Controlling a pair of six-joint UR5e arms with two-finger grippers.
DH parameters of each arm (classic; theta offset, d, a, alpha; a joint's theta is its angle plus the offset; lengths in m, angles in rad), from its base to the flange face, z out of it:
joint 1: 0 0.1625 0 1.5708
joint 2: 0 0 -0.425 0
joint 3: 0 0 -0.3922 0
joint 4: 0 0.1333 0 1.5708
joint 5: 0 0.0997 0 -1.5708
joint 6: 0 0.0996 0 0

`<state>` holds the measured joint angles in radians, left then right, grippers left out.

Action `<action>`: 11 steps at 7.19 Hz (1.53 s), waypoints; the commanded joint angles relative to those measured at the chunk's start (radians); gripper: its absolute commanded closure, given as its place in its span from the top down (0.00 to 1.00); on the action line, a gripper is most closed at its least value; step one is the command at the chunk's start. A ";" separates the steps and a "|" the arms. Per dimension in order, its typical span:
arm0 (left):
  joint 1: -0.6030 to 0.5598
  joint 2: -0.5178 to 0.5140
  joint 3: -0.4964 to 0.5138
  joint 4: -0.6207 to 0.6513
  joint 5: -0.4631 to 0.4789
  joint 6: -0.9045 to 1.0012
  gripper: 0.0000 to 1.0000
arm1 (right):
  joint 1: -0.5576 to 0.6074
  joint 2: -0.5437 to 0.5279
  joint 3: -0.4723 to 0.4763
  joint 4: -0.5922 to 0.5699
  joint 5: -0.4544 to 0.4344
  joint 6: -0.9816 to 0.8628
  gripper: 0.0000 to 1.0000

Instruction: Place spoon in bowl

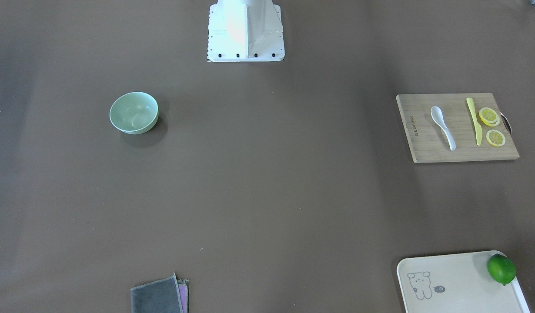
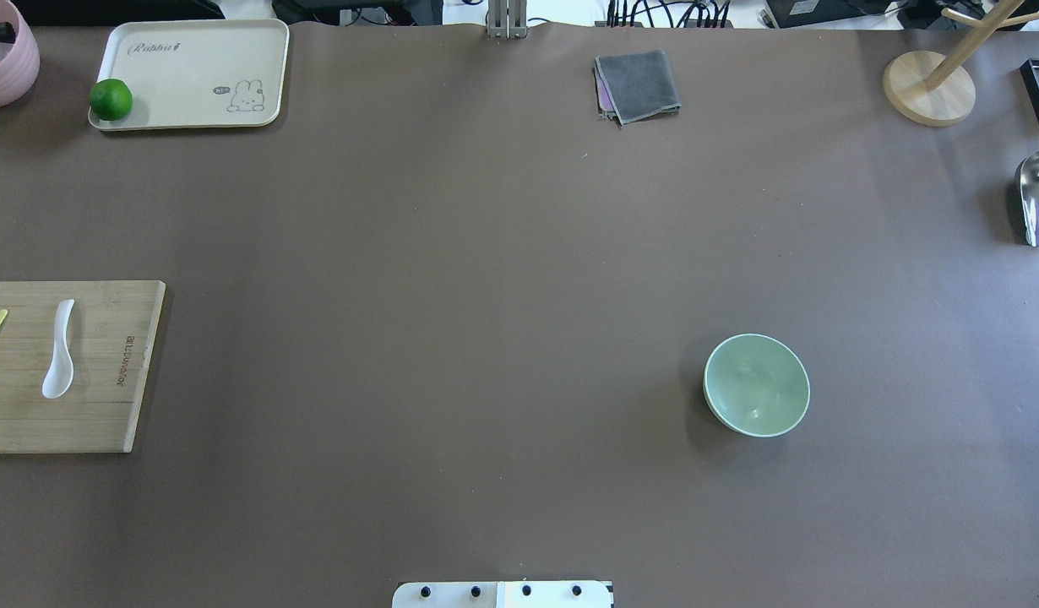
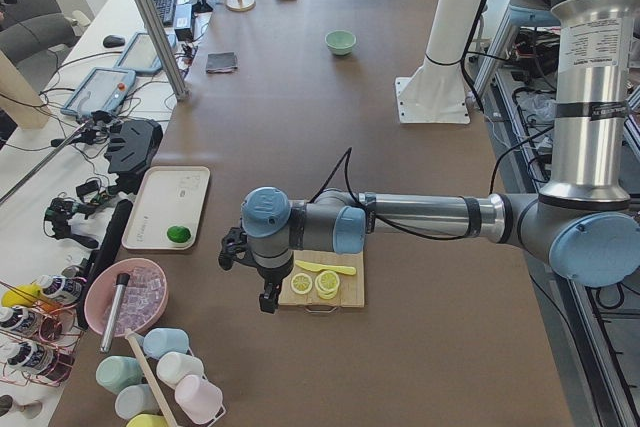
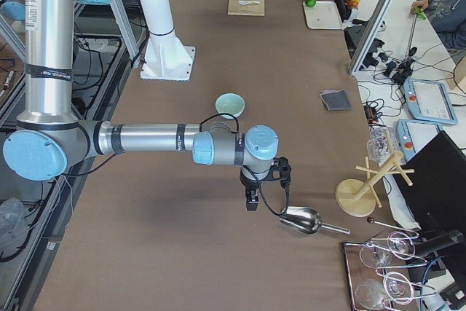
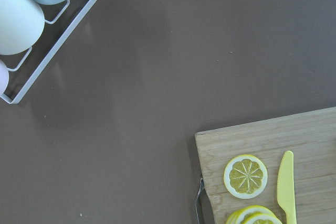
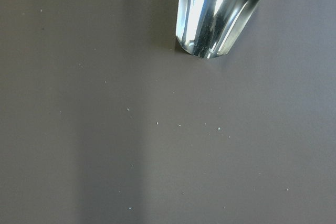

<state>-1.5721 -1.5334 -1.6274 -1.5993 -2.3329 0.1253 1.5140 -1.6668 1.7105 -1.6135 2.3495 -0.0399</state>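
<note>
The white spoon (image 1: 443,127) lies on the wooden cutting board (image 1: 428,148) at my left side of the table; it also shows in the overhead view (image 2: 59,350). The mint-green bowl (image 1: 134,112) stands empty on my right side (image 2: 757,385). My left gripper (image 3: 268,297) hangs beyond the board's outer end, past the lemon slices; I cannot tell whether it is open or shut. My right gripper (image 4: 251,200) hangs beyond the bowl (image 4: 230,105), close to a metal scoop (image 4: 302,218); I cannot tell its state either. No fingers show in the wrist views.
A yellow knife (image 1: 474,121) and lemon slices (image 1: 489,116) share the board. A cream tray (image 1: 459,282) holds a lime (image 1: 501,269). A grey cloth (image 1: 158,295) lies at the far edge. A wooden stand (image 2: 929,89) and a cup rack (image 5: 31,14) sit at the table's ends.
</note>
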 commanded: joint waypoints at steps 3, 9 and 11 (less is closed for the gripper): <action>0.000 0.009 -0.009 0.025 -0.003 -0.112 0.98 | 0.000 -0.001 0.004 0.001 0.004 0.003 1.00; 0.000 0.016 -0.041 0.012 -0.005 -0.113 0.98 | 0.000 -0.001 0.006 0.014 0.011 0.003 1.00; 0.000 0.021 -0.048 0.012 -0.006 -0.104 0.98 | -0.001 -0.002 0.008 0.017 0.039 -0.001 1.00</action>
<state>-1.5715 -1.5157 -1.6696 -1.5883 -2.3381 0.0192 1.5136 -1.6677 1.7168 -1.5986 2.3669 -0.0385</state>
